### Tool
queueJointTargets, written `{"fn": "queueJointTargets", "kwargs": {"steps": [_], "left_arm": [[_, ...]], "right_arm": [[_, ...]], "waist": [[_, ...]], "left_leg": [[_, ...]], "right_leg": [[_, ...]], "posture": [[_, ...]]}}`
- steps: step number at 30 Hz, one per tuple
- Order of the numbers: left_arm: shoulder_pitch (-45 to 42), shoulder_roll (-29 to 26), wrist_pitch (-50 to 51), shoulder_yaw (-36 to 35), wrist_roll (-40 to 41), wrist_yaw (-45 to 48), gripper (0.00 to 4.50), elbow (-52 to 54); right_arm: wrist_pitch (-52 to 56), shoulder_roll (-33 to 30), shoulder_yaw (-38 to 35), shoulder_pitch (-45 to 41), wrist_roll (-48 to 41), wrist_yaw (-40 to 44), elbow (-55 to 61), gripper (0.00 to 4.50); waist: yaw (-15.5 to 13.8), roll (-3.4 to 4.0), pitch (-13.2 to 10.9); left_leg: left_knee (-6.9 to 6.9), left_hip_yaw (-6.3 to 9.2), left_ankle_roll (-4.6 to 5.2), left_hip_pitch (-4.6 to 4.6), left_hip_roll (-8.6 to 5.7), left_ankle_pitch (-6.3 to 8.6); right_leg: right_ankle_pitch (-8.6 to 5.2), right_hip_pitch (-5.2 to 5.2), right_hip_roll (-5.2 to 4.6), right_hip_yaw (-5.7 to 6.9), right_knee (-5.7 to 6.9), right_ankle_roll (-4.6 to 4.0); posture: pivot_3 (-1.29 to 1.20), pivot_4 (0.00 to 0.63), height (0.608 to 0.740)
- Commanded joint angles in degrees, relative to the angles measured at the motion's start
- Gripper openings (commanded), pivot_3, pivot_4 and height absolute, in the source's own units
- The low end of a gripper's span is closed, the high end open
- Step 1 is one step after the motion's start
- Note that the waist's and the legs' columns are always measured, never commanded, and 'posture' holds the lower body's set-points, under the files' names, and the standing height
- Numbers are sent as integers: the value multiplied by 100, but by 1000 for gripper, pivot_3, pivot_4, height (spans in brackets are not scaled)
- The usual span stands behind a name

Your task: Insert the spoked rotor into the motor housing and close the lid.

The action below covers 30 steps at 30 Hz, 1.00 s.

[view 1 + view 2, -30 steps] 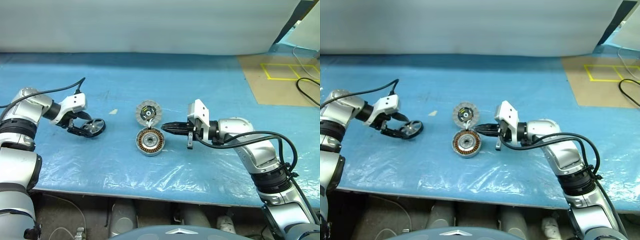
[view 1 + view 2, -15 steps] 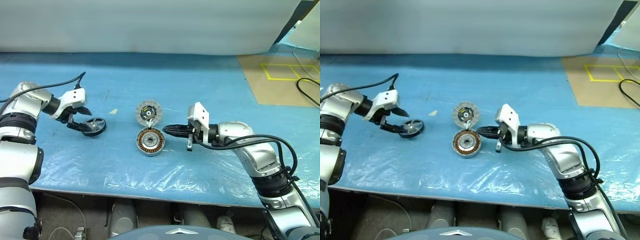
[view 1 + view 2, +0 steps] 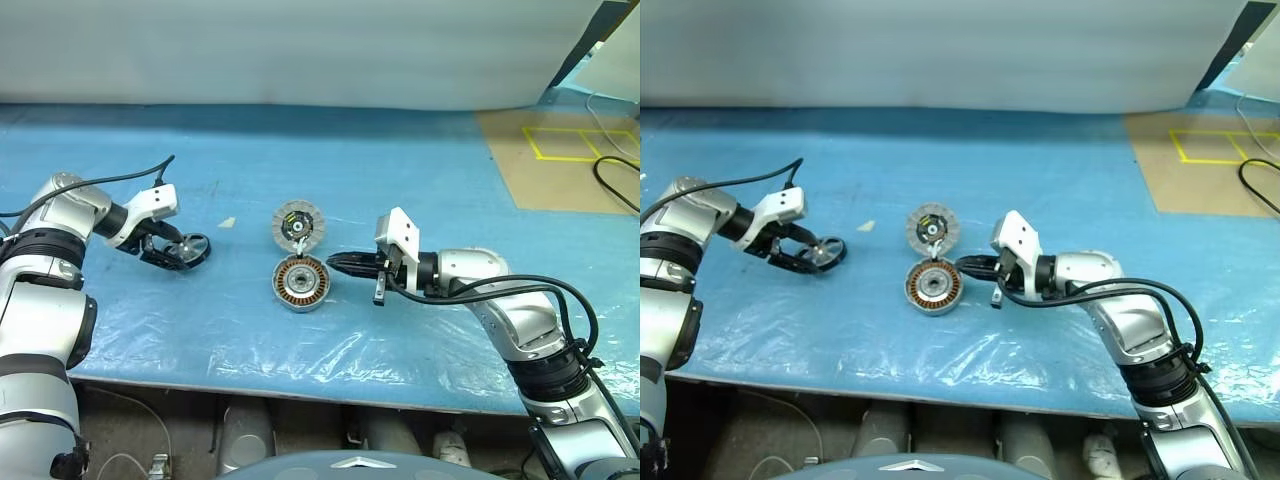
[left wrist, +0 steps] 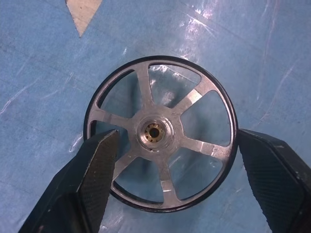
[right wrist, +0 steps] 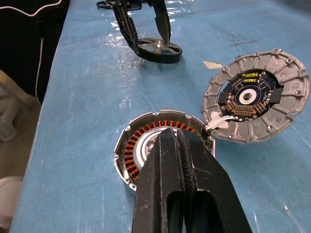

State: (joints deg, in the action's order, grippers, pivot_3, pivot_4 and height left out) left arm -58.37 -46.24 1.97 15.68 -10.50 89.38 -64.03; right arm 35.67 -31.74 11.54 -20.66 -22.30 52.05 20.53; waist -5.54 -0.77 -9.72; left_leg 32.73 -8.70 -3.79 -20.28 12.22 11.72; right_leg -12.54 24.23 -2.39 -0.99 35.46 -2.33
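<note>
Left wrist view: left claw [image 4: 172, 160] standing wide open astride the spoked rotor [image 4: 159, 133], nothing gripped.

The spoked rotor is lying flat on the blue desk [image 3: 420, 170], directly between the two fingers of the left claw; one finger [image 4: 92, 167] is overlapping the rim on one side, the other is sitting just outside the rim on the opposite side, and whether either is touching cannot be told. The right claw [image 3: 335, 261] is pointing sideways with its fingers pressed fully together, holding nothing. Its tips are hovering at the edge of the motor housing [image 3: 300, 283], which is lying open on the desk with copper windings showing. The lid [image 3: 297, 224] is lying folded back just beyond the housing, ribbed inner face up, well apart from the left claw.
</note>
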Motion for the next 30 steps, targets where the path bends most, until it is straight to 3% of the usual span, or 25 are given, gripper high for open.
{"fn": "queueJointTargets", "kwargs": {"steps": [1, 4, 5, 21, 30], "left_arm": [[-70, -81, 79, -206, 151, 148, 3877, 111], [-82, -67, 133, -305, 232, 190, 3143, 170], [-91, -72, 172, -324, 248, 236, 3109, 193], [121, -303, 211, -50, 495, 312, 3109, 463], [875, -492, 337, 39, 1070, 312, 3109, 1370]], "right_arm": [[0, -49, -78, 2, -78, -30, 227, 5], [7, -32, -66, -17, -85, -41, 198, 0], [9, -25, -61, -23, -87, -45, 189, 0], [57, 6, -6, -86, -76, -88, 130, 0], [95, 3, 11, -134, -77, -83, 79, 0]], "waist": [[0, 0, 0], [0, 0, 0], [0, 0, 0], [0, -1, -1], [4, 0, -1]], "left_leg": [[0, 0, 0, 0, 0, 0], [0, 0, 0, 0, 0, 0], [0, 0, 0, 0, 0, 0], [-1, 0, 0, 0, 0, 0], [-3, 0, 0, 1, 0, 0]], "right_leg": [[0, 0, 0, 0, 0, 0], [-1, 0, 0, 0, 0, -1], [0, 0, 0, 0, 0, -1], [-5, 0, 0, 0, -1, -8], [-10, 0, -2, 1, 0, -16]], "posture": [[0, 150, 740], [0, 150, 740], [0, 150, 740], [0, 150, 740], [0, 150, 740]]}}
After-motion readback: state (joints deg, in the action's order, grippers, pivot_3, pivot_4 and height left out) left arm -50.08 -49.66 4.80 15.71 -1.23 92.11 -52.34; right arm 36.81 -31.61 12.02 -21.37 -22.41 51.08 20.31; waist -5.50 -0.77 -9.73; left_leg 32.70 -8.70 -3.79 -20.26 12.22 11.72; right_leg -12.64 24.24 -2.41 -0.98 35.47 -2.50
